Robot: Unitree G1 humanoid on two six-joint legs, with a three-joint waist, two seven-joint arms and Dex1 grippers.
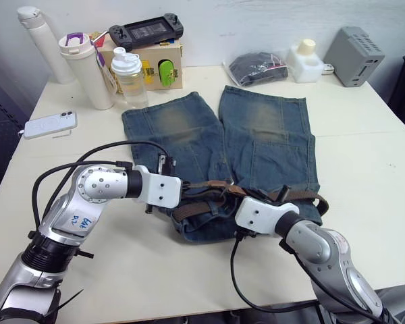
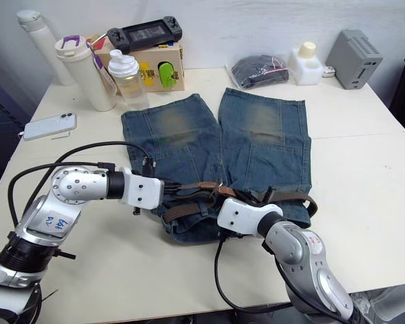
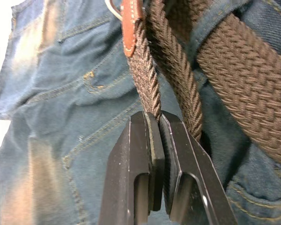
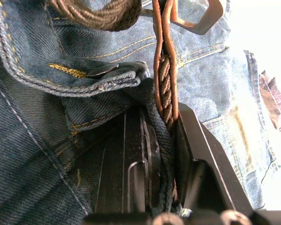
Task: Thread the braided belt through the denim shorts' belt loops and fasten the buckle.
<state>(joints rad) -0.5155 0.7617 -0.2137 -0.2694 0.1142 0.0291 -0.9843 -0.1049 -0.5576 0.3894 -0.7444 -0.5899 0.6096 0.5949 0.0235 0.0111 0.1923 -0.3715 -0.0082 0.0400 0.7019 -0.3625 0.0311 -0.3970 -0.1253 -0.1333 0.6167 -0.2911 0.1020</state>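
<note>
Denim shorts (image 1: 256, 145) flat mid-tabletop, waistband at 6 o'clock | your left tool (image 3: 155, 123) is clamped on the braided belt (image 3: 145, 79), keeping it taut | your right tool (image 4: 160, 126) pinches belt and waistband together, likely steadying for the buckle (image 4: 196, 18).

You had a white phone (image 1: 50, 124) lying near the table's (image 1: 364, 155) left edge. Along the far edge stood a tall white bottle (image 1: 43, 42), a white tumbler (image 1: 86, 70) and a clear shaker bottle (image 1: 129, 78). A black game controller (image 1: 146, 30) lay on a wooden box (image 1: 160, 66). A dark bagged bundle (image 1: 255, 69), a small white bottle (image 1: 304, 61) and a grey box (image 1: 354, 56) stood toward the far right corner.
</note>
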